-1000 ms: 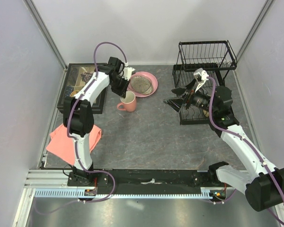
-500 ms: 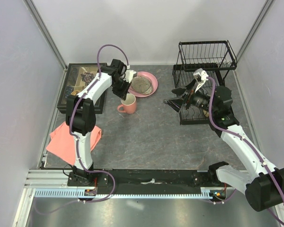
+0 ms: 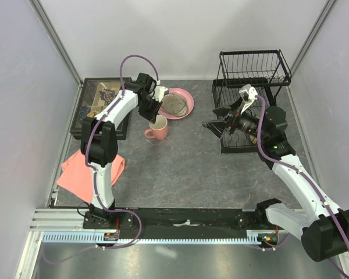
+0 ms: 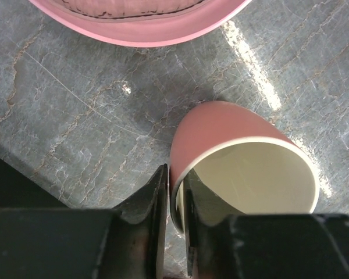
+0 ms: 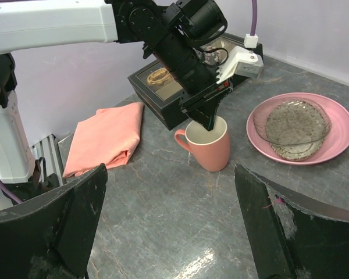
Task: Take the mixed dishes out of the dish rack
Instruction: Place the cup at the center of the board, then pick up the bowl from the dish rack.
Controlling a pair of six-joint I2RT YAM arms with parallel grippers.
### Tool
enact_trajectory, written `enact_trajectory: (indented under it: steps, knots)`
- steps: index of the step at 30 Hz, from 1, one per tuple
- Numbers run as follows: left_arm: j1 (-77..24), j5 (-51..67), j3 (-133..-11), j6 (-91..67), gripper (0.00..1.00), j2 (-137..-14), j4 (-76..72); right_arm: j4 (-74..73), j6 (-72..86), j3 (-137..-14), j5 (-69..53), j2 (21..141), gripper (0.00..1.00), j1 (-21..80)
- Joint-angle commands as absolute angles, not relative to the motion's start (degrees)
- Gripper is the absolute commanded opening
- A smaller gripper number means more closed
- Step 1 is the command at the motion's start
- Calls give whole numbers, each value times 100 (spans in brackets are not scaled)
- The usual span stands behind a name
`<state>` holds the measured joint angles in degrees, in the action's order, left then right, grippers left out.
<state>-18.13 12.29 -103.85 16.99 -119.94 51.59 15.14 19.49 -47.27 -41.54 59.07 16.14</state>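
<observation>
Over the last second the left fingers [image 4: 154, 200] had begun to ease apart, though only slightly. One stood outside and one inside the wall of the salmon-pink mug [image 4: 244, 157], close on either side of its rim, and whether they were still pinching it could not be told. The mug itself had come down slightly. It stood upright on the tabletop [image 3: 186, 163], just in front of the pink plate [image 3: 190, 104], which had the speckled plate [image 3: 175, 103] lying on it. That suggested the mug had been placed and its release was under way. The right fingers [image 5: 52, 226] had stayed spread as wide as they went, holding nothing, and hovered by the lower tier of the dish rack [image 3: 250, 81]. A clear glass bowl already lay on the speckled plate, so the likely remaining job was fetching anything left in the rack, probably with the right arm.
</observation>
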Motion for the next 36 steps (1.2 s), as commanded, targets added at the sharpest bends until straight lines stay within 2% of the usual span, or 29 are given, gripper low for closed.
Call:
enact_trajectory:
  steps: [1,2,10,16,17,21,36]
  knots:
    - [-1863,1353,-10318,1723,26,-11523,4939,1494,1740,-4764,-4069,5801,98,1547]
    - [-1863,1371,-10310,1723,30,-11488,4931,1468,1723,-4781,-4061,5801,98,1538]
    - [-1872,1599,-10239,1626,44,-11101,4940,643,995,-5097,-3614,5669,98,1521]
    - [-1872,2214,-10257,1389,60,-10512,4939,-684,159,-5703,-1419,5721,97,1512]
    - [-1863,2267,-10248,1319,61,-10433,4922,-807,36,-5782,-832,5817,97,1520]
    - [-1872,2505,-10029,1204,63,-9898,4756,-1387,-298,-6029,295,6064,94,1512]
    - [-1872,2927,-9036,1230,66,-9097,4307,-1565,-1195,-5617,2855,7110,89,1608]
